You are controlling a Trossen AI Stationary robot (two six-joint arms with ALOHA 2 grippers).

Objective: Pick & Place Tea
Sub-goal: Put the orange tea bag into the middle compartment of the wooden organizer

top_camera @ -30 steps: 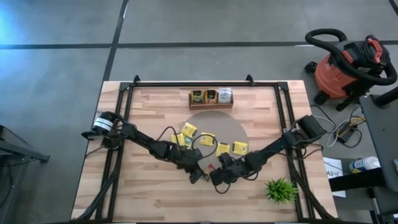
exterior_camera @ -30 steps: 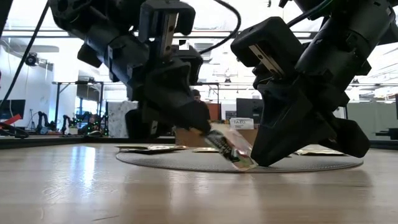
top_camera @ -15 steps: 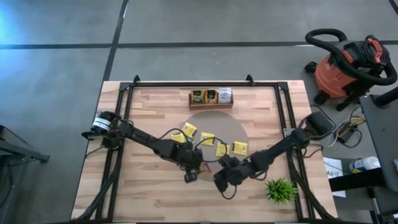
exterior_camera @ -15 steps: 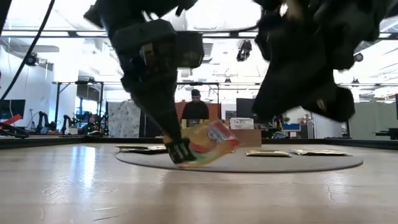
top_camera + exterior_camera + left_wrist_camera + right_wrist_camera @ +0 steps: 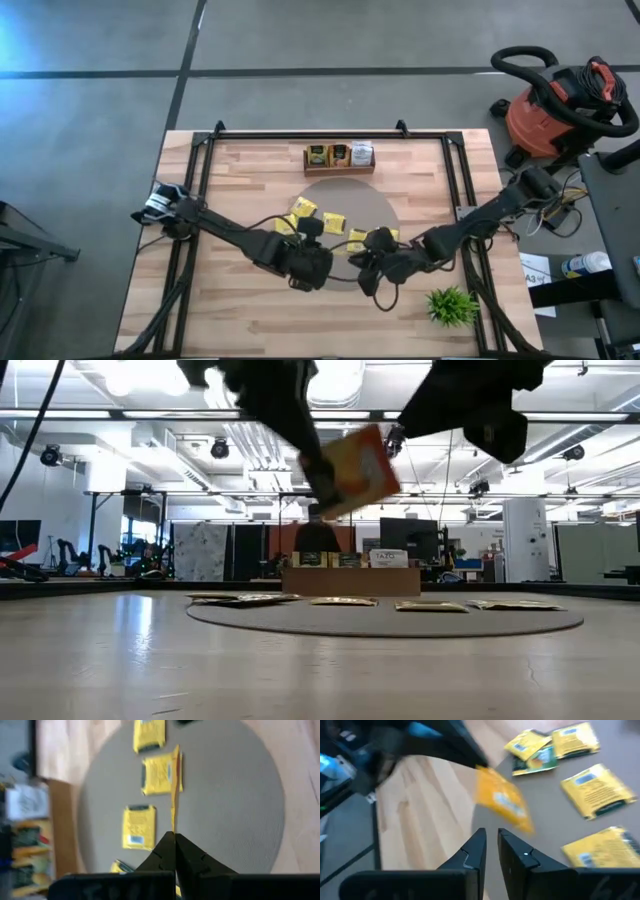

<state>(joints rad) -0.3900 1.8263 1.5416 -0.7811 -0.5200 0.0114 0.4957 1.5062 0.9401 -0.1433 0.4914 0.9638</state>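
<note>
An orange-yellow tea packet (image 5: pixel 357 464) hangs high above the round grey mat (image 5: pixel 378 206), with my left gripper (image 5: pixel 175 839) shut on it. In the right wrist view the same packet (image 5: pixel 502 802) floats just ahead of my right gripper (image 5: pixel 491 840), whose fingers stand a narrow gap apart with nothing between them. In the high view both grippers meet over the mat's near edge, left (image 5: pixel 318 262) and right (image 5: pixel 368 262). Several yellow tea packets (image 5: pixel 332 222) lie flat on the mat. The wooden tray (image 5: pixel 340 157) at the far edge holds more. My left gripper pinches one edge of the packet (image 5: pixel 174 826) between its two fingertips. The fingers slant down from the table's left side. The packet sticks out past the fingertips, seen edge-on from the wrist and tilted in the low view, lifted clear of the mat.
A small green plant (image 5: pixel 450 305) stands near the front right corner. A black frame (image 5: pixel 200 200) runs along the table's sides. A red vacuum (image 5: pixel 560 100) sits on the floor beyond the right edge. Bare wood lies at the near left (image 5: pixel 200 300).
My left gripper has risen and rolled its wrist. The packet, which slanted with its lower edge on the mat, now hangs high and clear. My right gripper has also risen, drawing back toward the table's right and far side, apart from the packet.
</note>
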